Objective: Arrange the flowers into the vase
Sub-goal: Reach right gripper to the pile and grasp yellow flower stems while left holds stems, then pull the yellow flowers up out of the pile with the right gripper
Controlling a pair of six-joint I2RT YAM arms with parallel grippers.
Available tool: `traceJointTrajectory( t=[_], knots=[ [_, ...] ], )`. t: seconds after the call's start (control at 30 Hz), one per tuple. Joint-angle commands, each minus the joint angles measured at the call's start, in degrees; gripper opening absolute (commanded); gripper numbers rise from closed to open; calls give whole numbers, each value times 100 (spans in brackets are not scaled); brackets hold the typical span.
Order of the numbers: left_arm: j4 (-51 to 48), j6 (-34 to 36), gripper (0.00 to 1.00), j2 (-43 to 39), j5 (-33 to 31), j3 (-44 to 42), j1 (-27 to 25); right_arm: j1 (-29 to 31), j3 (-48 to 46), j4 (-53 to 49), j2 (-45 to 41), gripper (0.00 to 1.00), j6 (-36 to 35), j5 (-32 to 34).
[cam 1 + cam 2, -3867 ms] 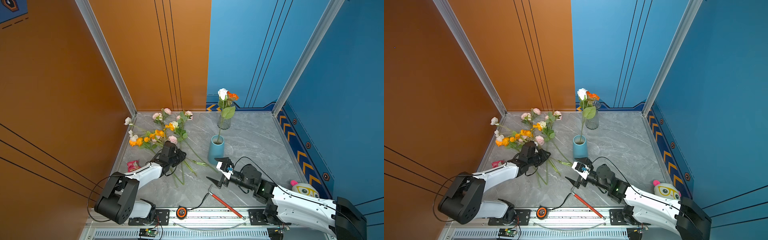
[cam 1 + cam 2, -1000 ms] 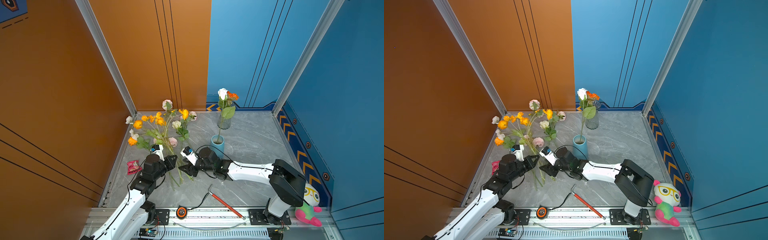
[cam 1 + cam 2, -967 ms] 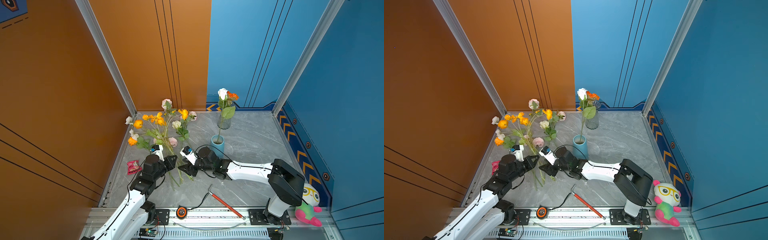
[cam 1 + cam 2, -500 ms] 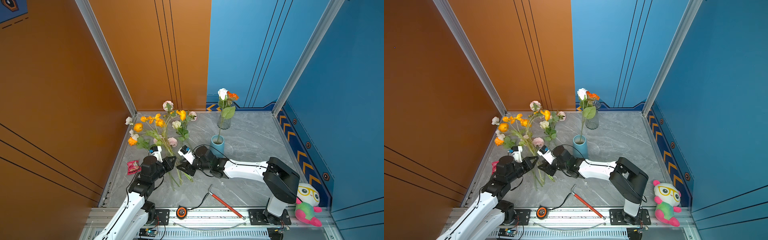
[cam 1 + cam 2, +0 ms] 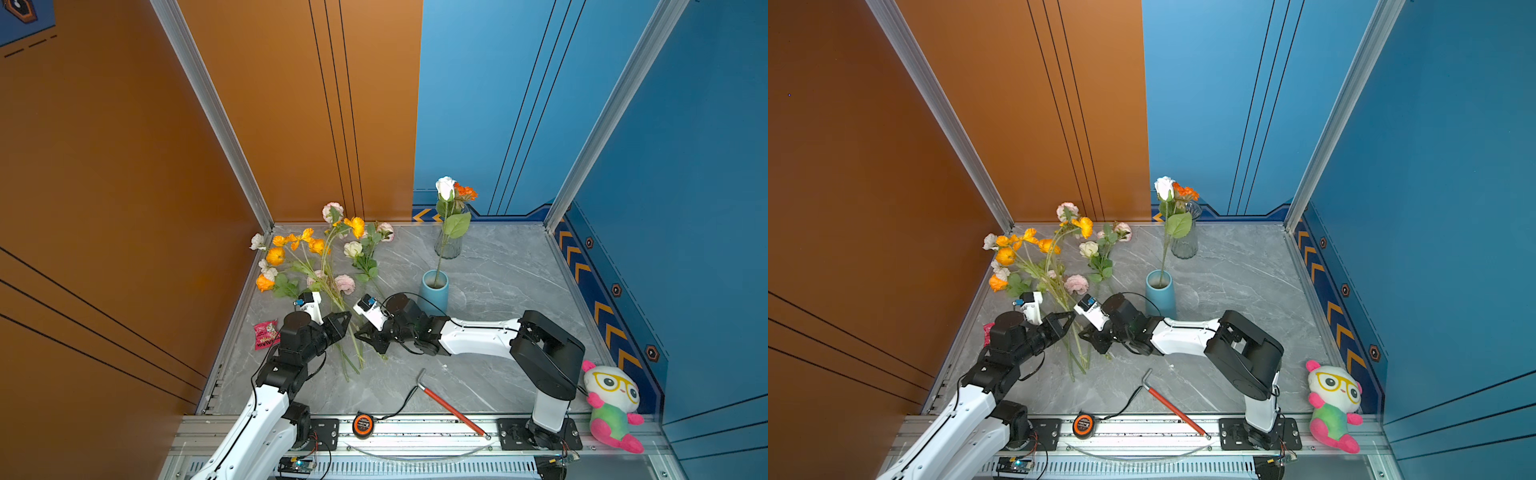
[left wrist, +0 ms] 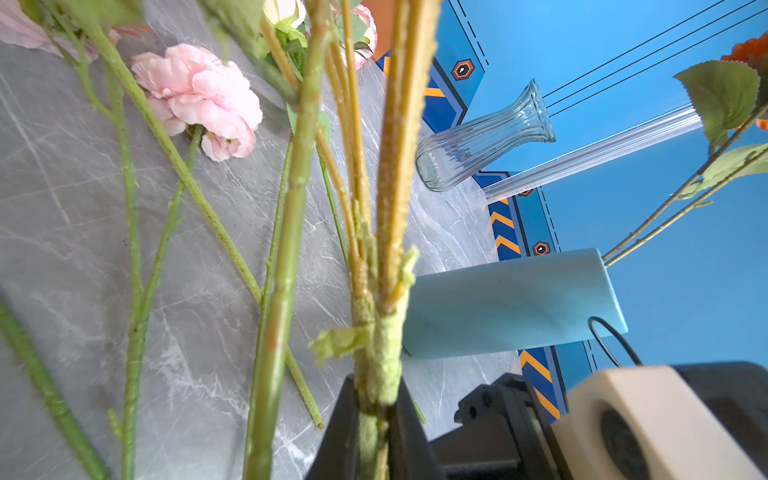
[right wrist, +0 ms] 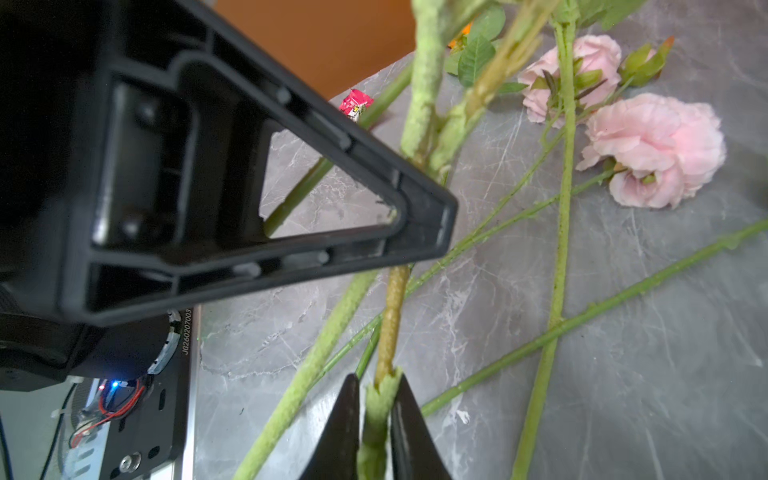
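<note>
Handover of one stem is the step in hand, by my reading. Far left, a pink snack packet [image 5: 266, 334] lies on the table [image 5: 503, 274], apart from the work. Next, the flowers [image 5: 345, 284] lie loose near the back left corner with stems crossing; none of these is in a vase yet. The left pincer [image 5: 347, 319] is clamped narrow on the orange spray [image 5: 316, 246], holding it tilted up off the table. Just beside it, the right pincer [image 5: 360, 335] is closing on the same stem, lower down; the right wrist view shows green sheath between the tips. Right of both stands the blue vase [image 5: 435, 293], upright, holding a white rose [image 5: 445, 188] and an orange flower [image 5: 465, 192]. The glass vase [image 5: 448, 245] behind it appears empty.

Recommended: the left lets go only once the right grip is sure. Lift straight up to clear the crossed stems — then lower the cut end into the narrow mouth without jarring the two stems inside.
</note>
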Motion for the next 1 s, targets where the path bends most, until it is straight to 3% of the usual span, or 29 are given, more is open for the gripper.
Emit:
traceJointTrajectory(
  t=[0.0,0.1,0.17,0.6,0.8,0.97],
  knots=[
    [132,113,0,-43,102,-62,79,-31,214,-129,3,0,-79,-158],
    [70,166,0,-48,8,-92,126,-36,205,-199,-133,0,-113,-85],
    [3,201,14,-20,-78,-103,183,-50,166,-237,-262,0,-155,2],
    [-1023,953,58,448,23,294,466,-205,349,-623,-806,0,-504,608],
    [-743,858,59,51,474,392,469,-313,413,-675,-1018,0,-536,696],
    [25,339,52,48,509,377,471,-211,298,-525,-1178,0,-515,692]
  ],
)
